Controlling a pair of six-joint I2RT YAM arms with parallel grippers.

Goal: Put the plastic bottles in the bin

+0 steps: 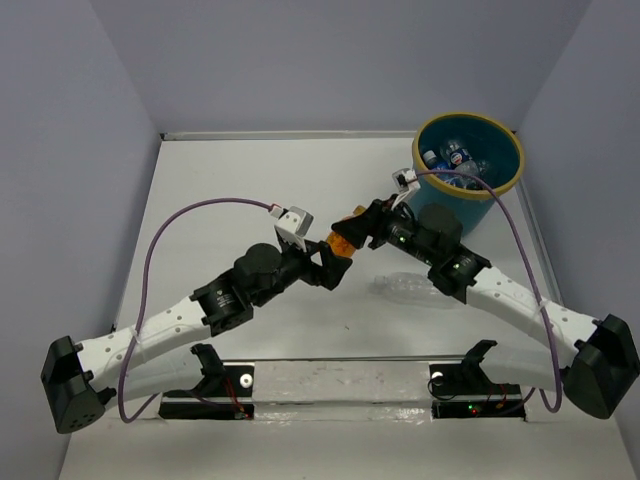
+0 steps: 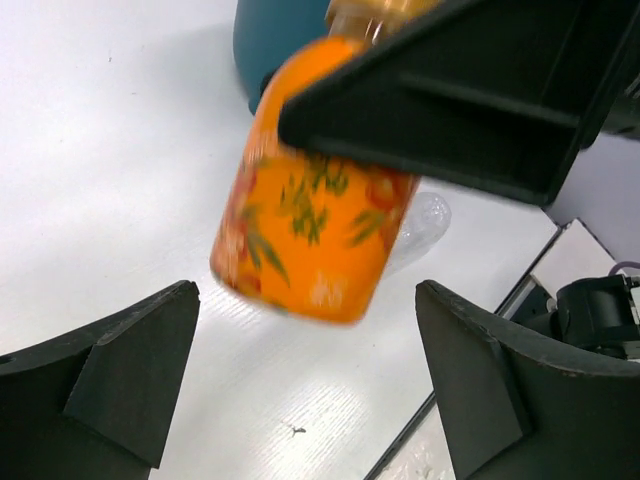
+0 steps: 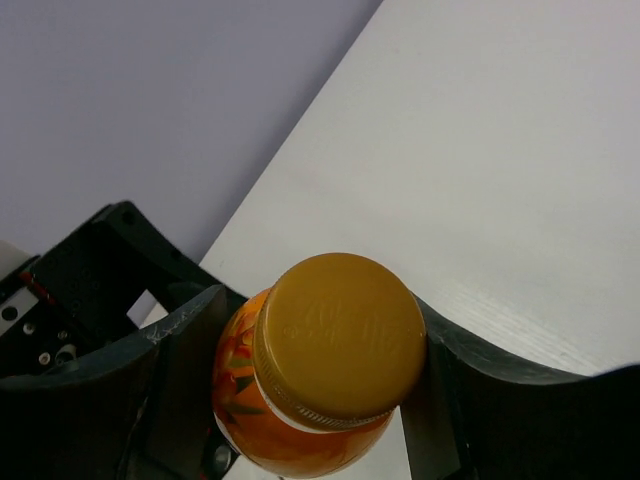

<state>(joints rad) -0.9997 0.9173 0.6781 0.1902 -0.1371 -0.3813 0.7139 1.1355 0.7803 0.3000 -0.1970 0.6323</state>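
Handover above mid-table. The bin [image 1: 478, 208] stands far right, several plastic bottles [image 1: 450, 160] inside it. The left gripper [image 2: 307, 300] has its fingers wide, clear of the orange bottle [image 2: 310, 220], which hangs above the surface, pinched just under its cap by the narrowed fingers of the right gripper [image 3: 320, 370]. Sound practice: draw the left arm back, then swing the bottle far and right, releasing only once it is past the yellow rim. A long clear bottle [image 1: 405, 288] lies beside the right arm. Walls [image 1: 300, 60]: plain lilac panels; table [image 1: 230, 170]: white, smooth, matt
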